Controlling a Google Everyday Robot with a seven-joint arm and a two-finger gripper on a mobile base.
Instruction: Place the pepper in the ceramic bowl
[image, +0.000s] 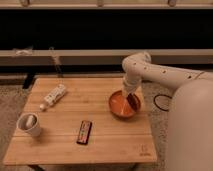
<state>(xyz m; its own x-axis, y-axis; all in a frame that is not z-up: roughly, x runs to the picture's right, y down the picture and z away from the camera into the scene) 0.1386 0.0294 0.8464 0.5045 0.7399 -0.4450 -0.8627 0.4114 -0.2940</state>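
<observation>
On the wooden desk there are 4 separate things: 1 ceramic bowl, 1 white mug, 1 flat black bar with orange-red markings and 1 white tube-like object. There is also 1 pepper and 1 white robot arm reaching in from the right.

The ceramic bowl sits on the right half of the desk, near the right edge. The gripper hangs down from the arm's elbow directly into the bowl, over its right side. The pepper shows as a slim dark red shape at the tip of the gripper — inside the bowl's rim, against the right inner wall. It lies touching or just under the gripper's end; whether the gripper clasps it or has let it go cannot be told.

The pepper's long axis runs on a slant, from upper left near the gripper down to the lower right toward the bowl's rim.

The mug stands at the desk's left front corner, well apart from the bowl. The black bar lies between mug and bowl, nearer the front edge, its long side running roughly front to back. The white tube lies at the left rear — slanted.
</observation>
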